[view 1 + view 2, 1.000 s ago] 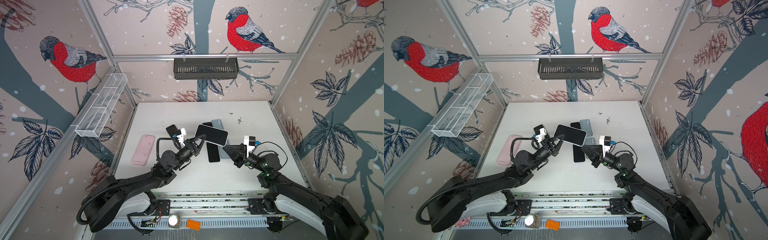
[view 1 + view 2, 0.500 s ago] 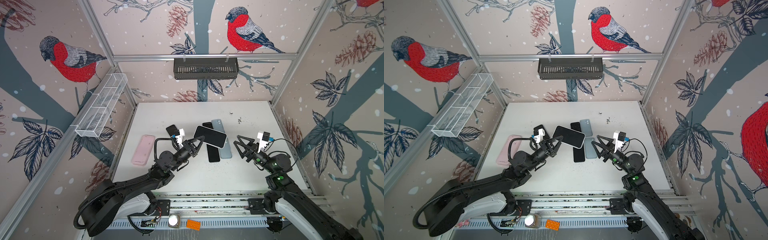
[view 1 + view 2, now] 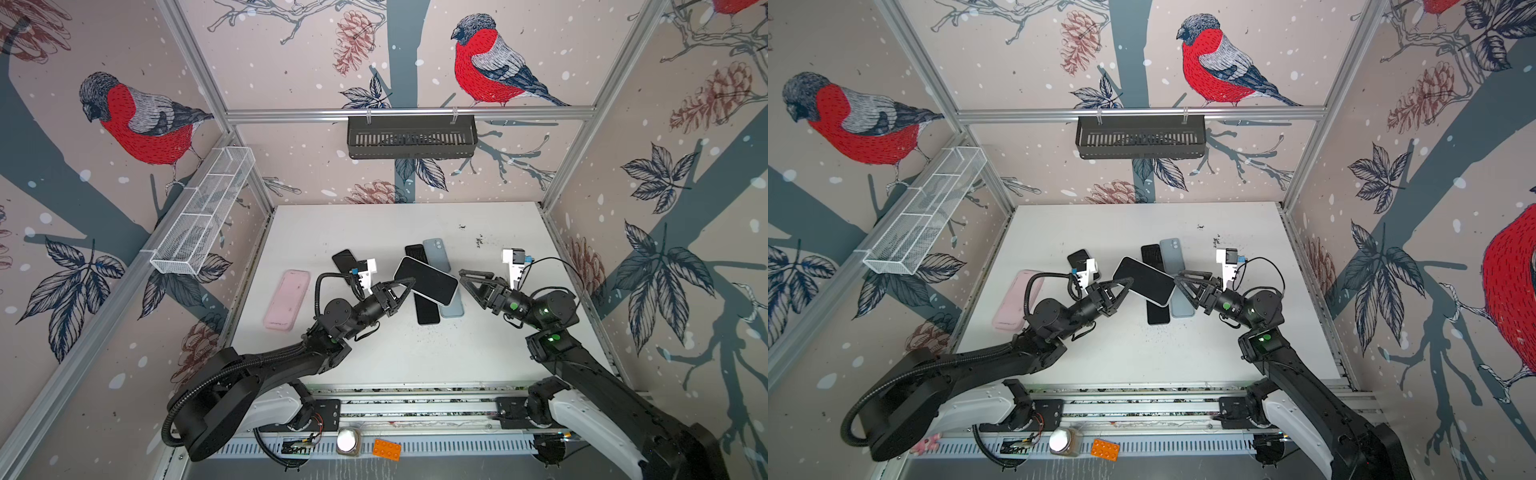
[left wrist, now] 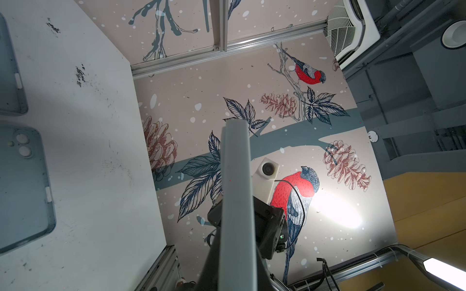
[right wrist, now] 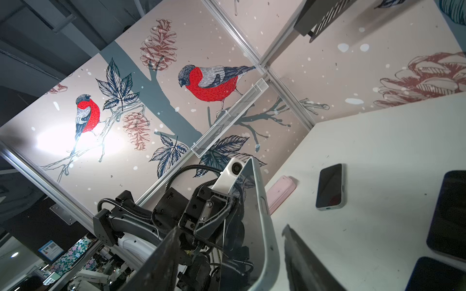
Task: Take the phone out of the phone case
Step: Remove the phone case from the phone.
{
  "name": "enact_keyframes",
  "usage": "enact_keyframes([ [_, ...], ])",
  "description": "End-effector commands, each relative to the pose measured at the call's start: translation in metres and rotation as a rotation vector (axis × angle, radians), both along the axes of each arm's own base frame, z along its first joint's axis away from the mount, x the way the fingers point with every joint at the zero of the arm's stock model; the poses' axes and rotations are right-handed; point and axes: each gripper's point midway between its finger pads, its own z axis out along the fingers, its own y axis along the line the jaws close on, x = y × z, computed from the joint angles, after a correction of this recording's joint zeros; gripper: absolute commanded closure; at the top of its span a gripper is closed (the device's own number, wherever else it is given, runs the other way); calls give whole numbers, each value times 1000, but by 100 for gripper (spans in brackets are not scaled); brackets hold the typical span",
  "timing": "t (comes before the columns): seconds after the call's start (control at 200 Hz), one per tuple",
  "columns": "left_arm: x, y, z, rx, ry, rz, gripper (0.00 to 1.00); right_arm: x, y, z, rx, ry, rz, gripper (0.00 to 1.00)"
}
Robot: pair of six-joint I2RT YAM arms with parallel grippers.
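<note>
as both top views show, going left to right: pink case (image 3: 286, 300) lies flat near the left edge of the white table (image 3: 374, 357), well apart from the rest. small dark phone (image 3: 344, 260) lies flat further back, just behind the left arm's wrist camera. left gripper (image 3: 410, 284) is pinched tight on the left end of the held phone (image 3: 428, 279). that phone is up off the table, tilted, with dark glass facing up and a pale rim round it. can't tell whether the rim is the case or the phone's own frame.

under it on the table:
- black phone (image 3: 428, 312)
- black slab (image 3: 414, 250) further back
- rear blue-grey case (image 3: 437, 253)
- near blue-grey case (image 3: 454, 306)

left wrist view shows the near blue-grey case back-up, with its camera cutouts visible.

right gripper (image 3: 462, 280) is spread wide at the held phone's right end. in the right wrist view the pale rim runs between its two dark fingers (image 5: 167, 259). can't tell whether either finger touches it.
</note>
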Motion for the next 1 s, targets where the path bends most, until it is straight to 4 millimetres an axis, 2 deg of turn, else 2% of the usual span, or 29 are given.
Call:
enact_keyframes([
  [0.0,-10,4,35,-102,-102,-28,100,-3,3,2,15,-2,27,38],
  [0.145,-11,5,34,-98,-108,-28,100,-4,3,-1,24,4,34,43],
  [0.625,-11,5,33,-105,-114,-25,100,-6,3,-6,40,18,41,68],
  [0.795,-12,5,31,-106,-117,-28,100,-6,2,-3,48,16,36,72],
  [0.996,-12,5,32,-117,-128,-33,100,-6,2,-2,66,24,49,85],
])
